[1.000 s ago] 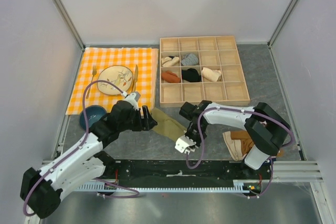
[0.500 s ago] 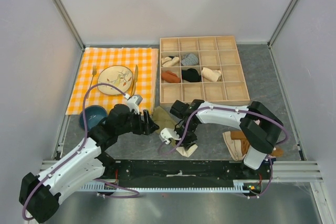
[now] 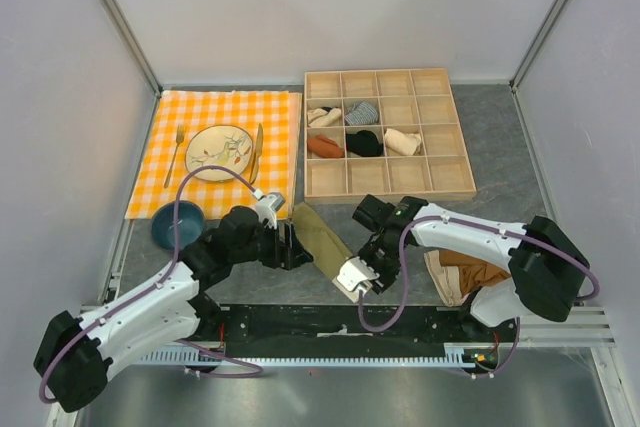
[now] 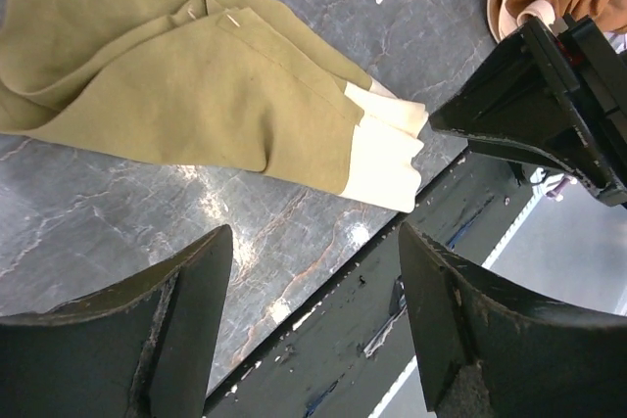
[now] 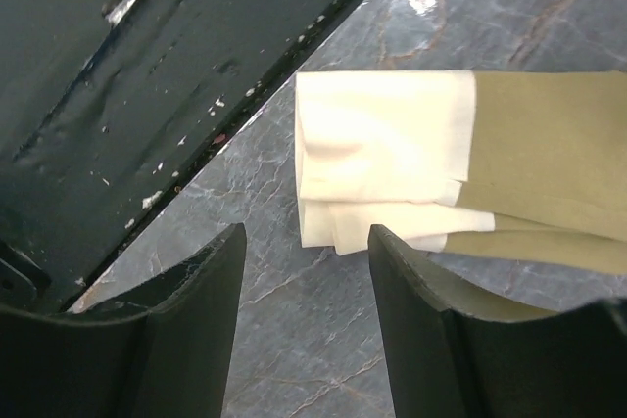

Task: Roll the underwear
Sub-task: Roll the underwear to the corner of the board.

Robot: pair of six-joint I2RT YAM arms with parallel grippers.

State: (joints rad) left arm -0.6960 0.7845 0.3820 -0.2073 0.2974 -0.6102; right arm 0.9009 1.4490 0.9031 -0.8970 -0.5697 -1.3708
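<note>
I am working with the underwear (image 3: 322, 237), which is lying flat on the counter (image 3: 500, 147) as a folded olive strip. It is running diagonally from the middle toward the near edge, and its cream waistband (image 5: 377, 159) is ending just beside the black rail (image 3: 300, 325) there. My right gripper (image 3: 354, 277) is hovering directly over that waistband with its jaws apart and nothing between them. My left gripper (image 3: 292, 245) is sitting open too, beside the strip's left side, holding nothing.

I am reading this as the start of the roll. To do it well, I am planning to lower the right gripper so it is pinching every stacked waistband layer at once. Then I am turning that end over tightly toward the far end, with the left gripper pressing the olive fabric down so the strip is not sliding. The top flap looks likely to splay, so I am favouring slow, small turns.
</note>
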